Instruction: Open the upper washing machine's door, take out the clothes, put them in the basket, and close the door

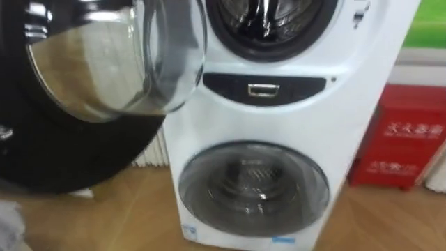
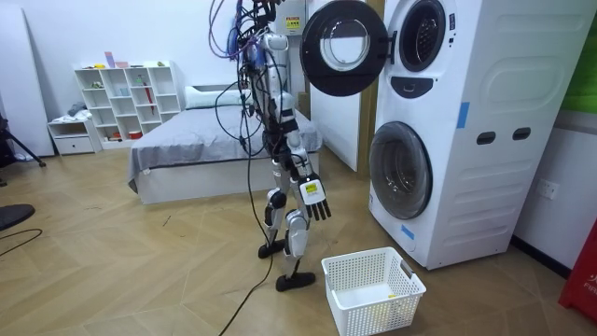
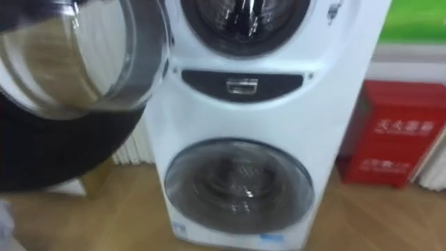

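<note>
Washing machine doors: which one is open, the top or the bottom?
The top door, swung wide out to the side; the bottom door sits flush and shut.

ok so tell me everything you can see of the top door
The top door is round: a wide black outer ring around a clear, domed glass bowl with a shiny rim. It looks like plastic and glass. It is swung wide open, to the robot's left of the upper drum opening, hinged at that opening's left edge on the white machine. It hangs upright above the floor, and nothing else touches it.
</note>
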